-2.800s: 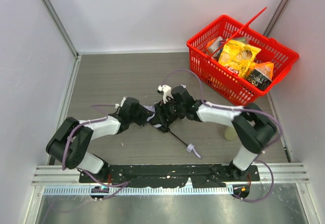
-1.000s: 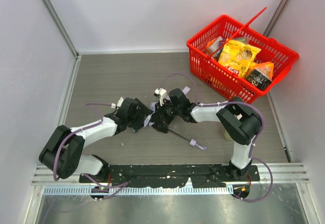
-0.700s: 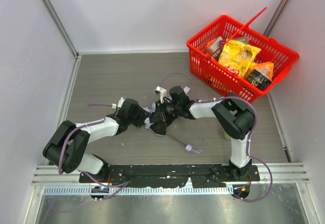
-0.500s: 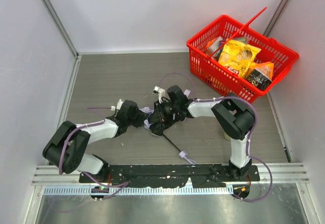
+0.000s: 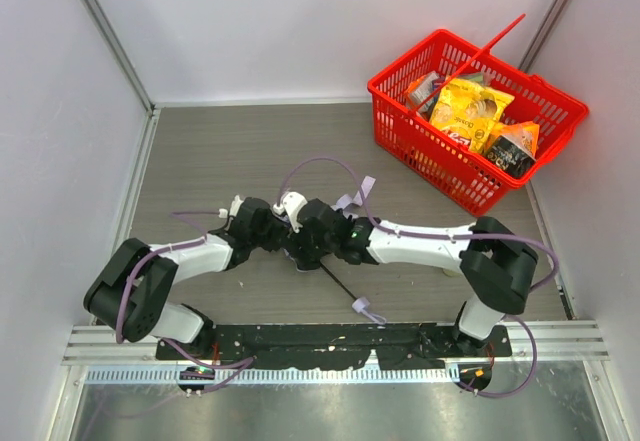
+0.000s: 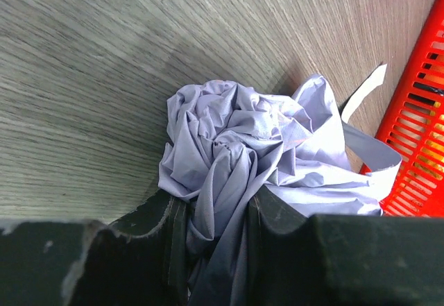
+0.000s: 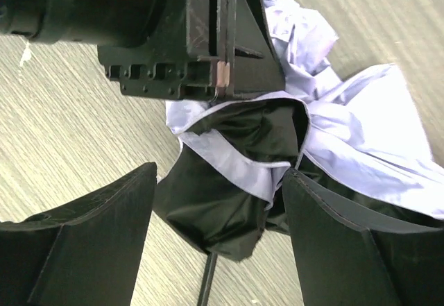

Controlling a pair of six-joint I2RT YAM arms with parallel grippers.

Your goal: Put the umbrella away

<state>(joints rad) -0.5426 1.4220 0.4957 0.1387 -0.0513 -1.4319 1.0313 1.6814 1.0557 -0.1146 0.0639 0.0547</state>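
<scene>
The umbrella (image 5: pixel 294 246) lies at the table's middle, its pale lavender fabric bunched between my two grippers. Its thin black shaft (image 5: pixel 338 283) runs toward the near edge and ends in the small pale handle (image 5: pixel 365 308). My left gripper (image 5: pixel 280 237) is shut on the crumpled fabric (image 6: pixel 236 146), which fills the gap between its jaws (image 6: pixel 215 230). My right gripper (image 5: pixel 306 244) is open, its fingers (image 7: pixel 90 243) on either side of the canopy's black lining and lavender edge (image 7: pixel 236 195), right beside the left gripper's body (image 7: pixel 187 35). The shaft shows low between them (image 7: pixel 208 289).
A red basket (image 5: pixel 420 151) with snack bags stands at the back right; its mesh wall shows at the right edge of the left wrist view (image 6: pixel 423 112). A lavender strap (image 5: pixel 355 197) sticks up by the right wrist. Grey walls close in the table on both sides.
My right arm has stretched out low and its gripper has shifted left and nearer, staying at the fabric. The handle has swung toward the near edge. My left gripper has stayed shut on the fabric.
</scene>
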